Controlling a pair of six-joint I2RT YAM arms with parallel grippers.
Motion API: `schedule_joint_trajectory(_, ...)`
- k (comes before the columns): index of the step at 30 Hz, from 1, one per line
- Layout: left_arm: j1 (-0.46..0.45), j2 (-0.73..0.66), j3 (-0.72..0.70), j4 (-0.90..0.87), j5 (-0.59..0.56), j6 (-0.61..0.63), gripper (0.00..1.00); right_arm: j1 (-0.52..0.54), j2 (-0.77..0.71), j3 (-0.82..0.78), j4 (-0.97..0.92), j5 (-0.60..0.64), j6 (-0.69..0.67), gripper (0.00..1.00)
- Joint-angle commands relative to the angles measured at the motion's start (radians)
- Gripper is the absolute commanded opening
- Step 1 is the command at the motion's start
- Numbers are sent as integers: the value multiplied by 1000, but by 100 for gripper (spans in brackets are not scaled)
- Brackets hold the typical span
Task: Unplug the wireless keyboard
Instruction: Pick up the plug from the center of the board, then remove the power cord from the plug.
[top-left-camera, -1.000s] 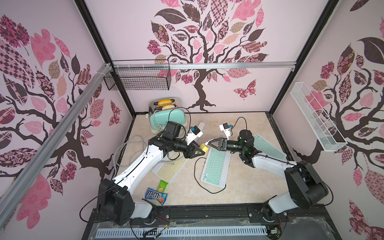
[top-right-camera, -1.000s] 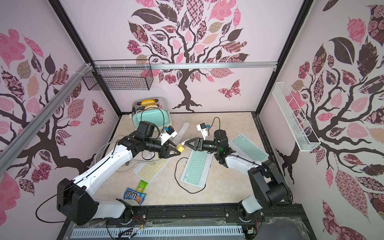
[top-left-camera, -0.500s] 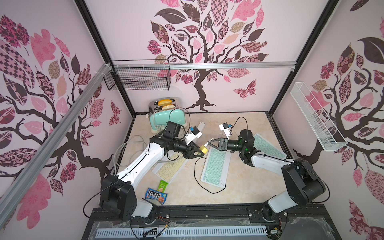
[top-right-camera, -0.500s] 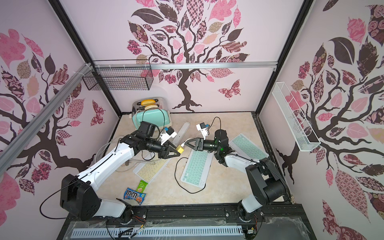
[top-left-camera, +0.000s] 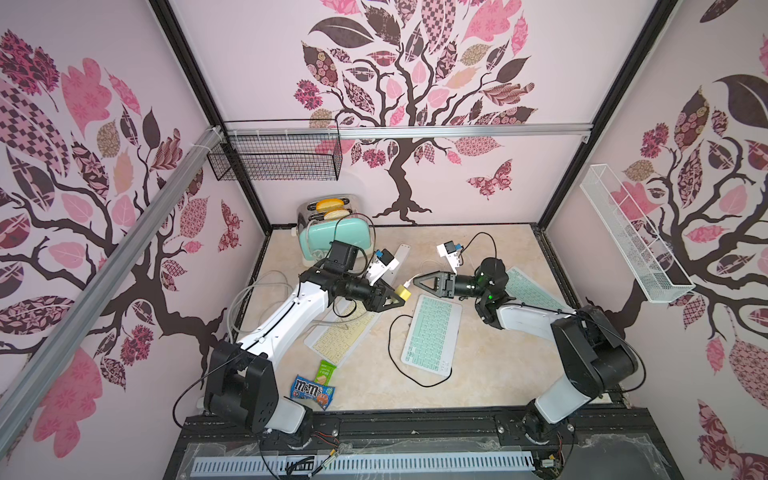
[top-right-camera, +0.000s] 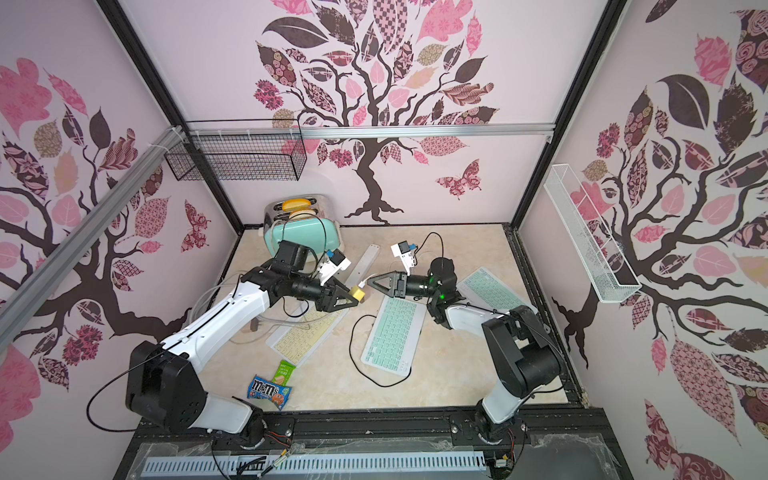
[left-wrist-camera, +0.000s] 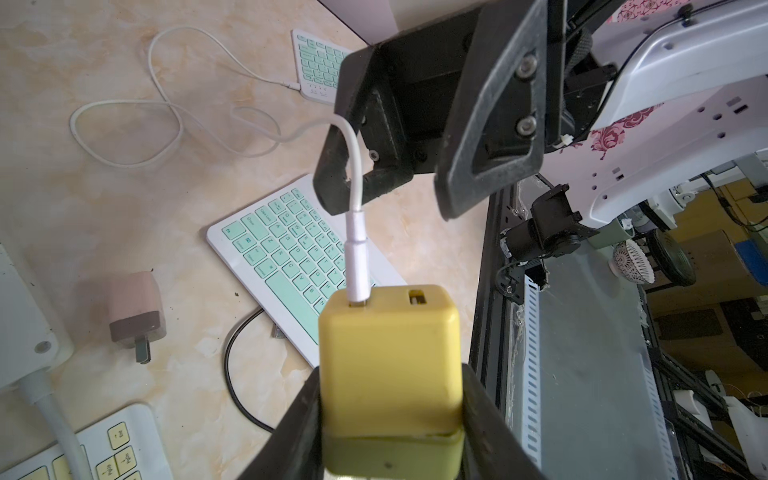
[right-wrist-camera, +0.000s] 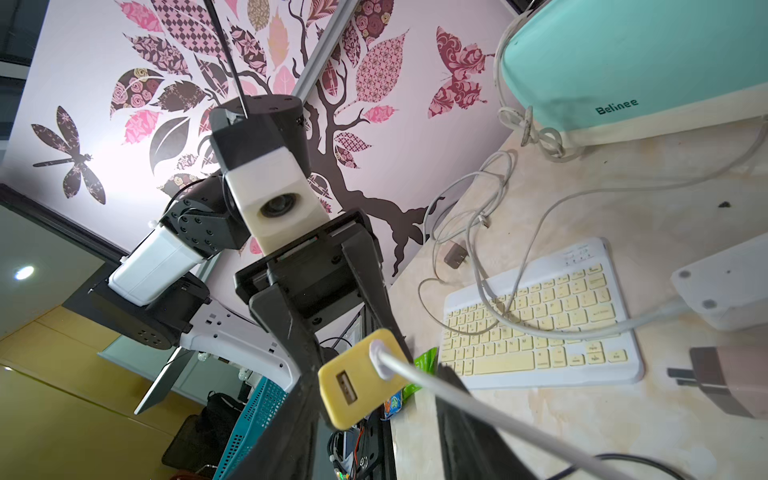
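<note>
Our left end effector (top-left-camera: 392, 297) gripped the yellow charger (left-wrist-camera: 390, 353) above the table (top-left-camera: 478, 386); right end effector (top-left-camera: 417, 282), open, straddled its limp white cable (left-wrist-camera: 353, 158). We judged the stiff plug (left-wrist-camera: 358, 257) the better hold.

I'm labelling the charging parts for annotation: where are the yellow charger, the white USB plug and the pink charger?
yellow charger (left-wrist-camera: 390, 357): left wrist view, front face.
white USB plug (left-wrist-camera: 357, 262): left wrist view, plug sleeve.
pink charger (left-wrist-camera: 135, 307): left wrist view, upper face.

We see the yellow charger (left-wrist-camera: 390, 365) up in mid-air, the white cable (left-wrist-camera: 356, 232) plugged into its face, and the mint keyboard (top-left-camera: 535, 291) lying flat at eleven o'clock of it in the left wrist view.
</note>
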Motion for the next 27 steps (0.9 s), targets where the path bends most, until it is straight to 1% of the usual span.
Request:
schedule_joint_trajectory(1,-1,-4,22,10,36,10,0,15,20,37,123,-24,54,46)
schedule_joint_trajectory(3,-1,0,29,7,41,11,0,27,19,39,122,-34,45,44)
schedule_joint_trajectory(7,0,12,41,5,48,14,0,41,11,35,86,-47,12,43)
schedule_joint_trajectory(10,-1,18,50,4,59,14,0,46,12,31,96,-44,22,37)
schedule_joint_trajectory(15,-1,18,51,-2,81,20,0,64,27,36,120,-38,41,32)
schedule_joint_trajectory(18,-1,20,54,-28,103,42,0,63,41,43,154,-33,76,23)
schedule_joint_trajectory(21,0,25,56,-51,119,62,0,63,57,51,190,-37,110,16)
schedule_joint_trajectory(25,-1,33,61,-58,110,64,0,64,62,51,201,-34,126,5)
schedule_joint_trajectory(27,0,40,66,-51,81,54,0,64,59,51,179,-22,125,0)
